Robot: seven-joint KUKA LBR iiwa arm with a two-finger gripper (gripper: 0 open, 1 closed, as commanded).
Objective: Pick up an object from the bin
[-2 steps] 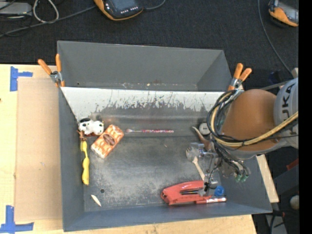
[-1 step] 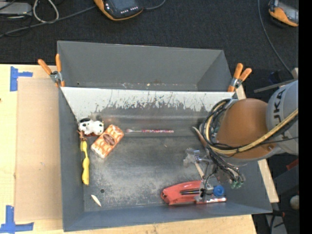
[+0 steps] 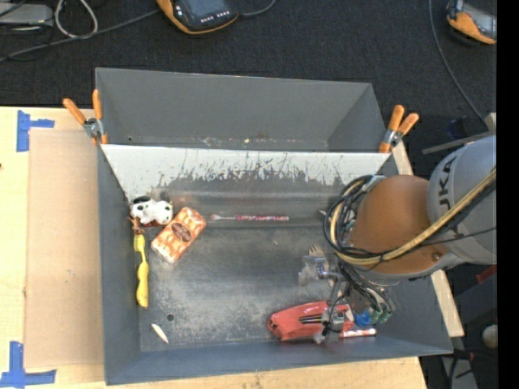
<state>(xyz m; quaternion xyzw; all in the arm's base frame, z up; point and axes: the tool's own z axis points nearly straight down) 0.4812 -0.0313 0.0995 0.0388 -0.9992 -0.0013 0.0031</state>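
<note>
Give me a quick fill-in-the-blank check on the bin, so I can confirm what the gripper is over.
1. The gripper is over a long thing near the front right of the bin; its colour is ____.
2. The long yellow thing lies by the wall on the view's ____ side.
3. The small toy beside the orange patterned packet is black and ____.

Missing words: red; left; white.

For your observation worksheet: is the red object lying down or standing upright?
Lying down: the red object stretches flat along the bin floor, its right end under the gripper.
</note>
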